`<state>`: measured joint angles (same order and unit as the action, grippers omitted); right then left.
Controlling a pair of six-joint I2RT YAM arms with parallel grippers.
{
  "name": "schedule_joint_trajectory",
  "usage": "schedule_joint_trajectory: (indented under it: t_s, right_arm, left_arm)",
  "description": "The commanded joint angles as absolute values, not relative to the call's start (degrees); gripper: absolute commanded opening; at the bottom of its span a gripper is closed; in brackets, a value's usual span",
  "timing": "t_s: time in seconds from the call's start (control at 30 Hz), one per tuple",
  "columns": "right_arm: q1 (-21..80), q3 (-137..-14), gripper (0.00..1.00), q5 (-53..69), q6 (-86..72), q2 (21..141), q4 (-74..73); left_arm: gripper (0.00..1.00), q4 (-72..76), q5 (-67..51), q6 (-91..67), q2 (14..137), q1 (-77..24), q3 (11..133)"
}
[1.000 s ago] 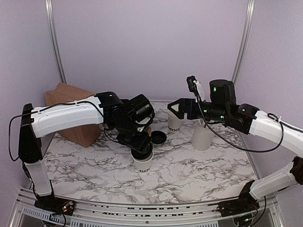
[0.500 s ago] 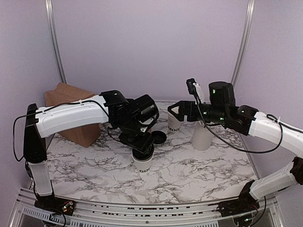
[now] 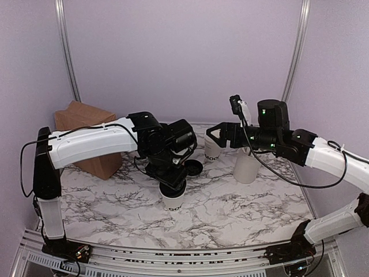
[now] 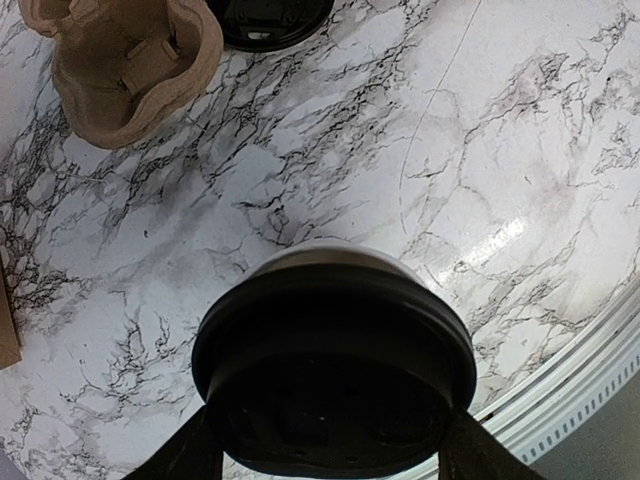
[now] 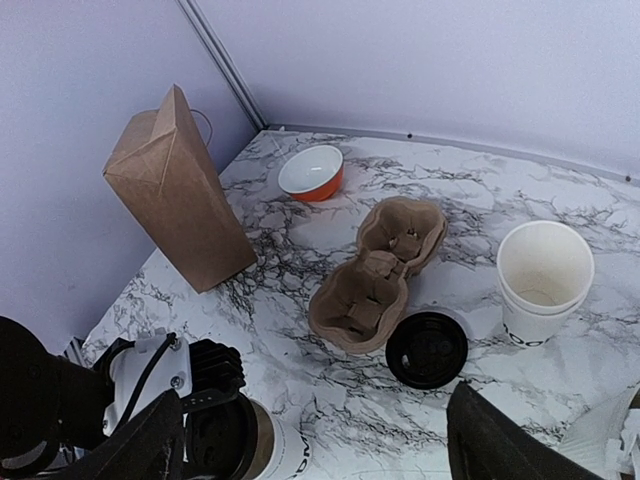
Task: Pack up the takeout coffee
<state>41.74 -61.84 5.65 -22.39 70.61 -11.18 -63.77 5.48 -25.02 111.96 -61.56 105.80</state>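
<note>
Marble-look tabletop (image 3: pixel 242 202), lilac walls all round. Takeout coffee (image 3: pixel 174 202) stands upright toward the near side, roughly in the middle, with its black lid not yet on. The left pincer (image 3: pixel 172 186) comes down from above and is pinching the lid. Right pincer (image 3: pixel 213 135) hangs in the air spread wide, nothing in it, close to the stacked lidless cups (image 3: pixel 211 153) farther back. A loose black lid (image 3: pixel 194 167) lies between coffee and stack, and a brown paper bag (image 3: pixel 86 138) stands far left.
</note>
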Motion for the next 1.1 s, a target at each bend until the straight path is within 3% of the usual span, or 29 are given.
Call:
schedule_joint_trajectory:
  t_s: [0.0, 1.07]
  right_arm:
    - [41.1, -61.7, 0.88, 5.8, -21.7, 68.9, -10.3]
    - [41.0, -61.3, 0.88, 5.9, -21.7, 68.3, -10.3]
  left_arm:
    - [0.7, -66.6, 6.8, -24.4, 113.1, -62.0, 108.0]
    - [0.69, -69.9, 8.8, -23.5, 115.9, -62.7, 110.8]
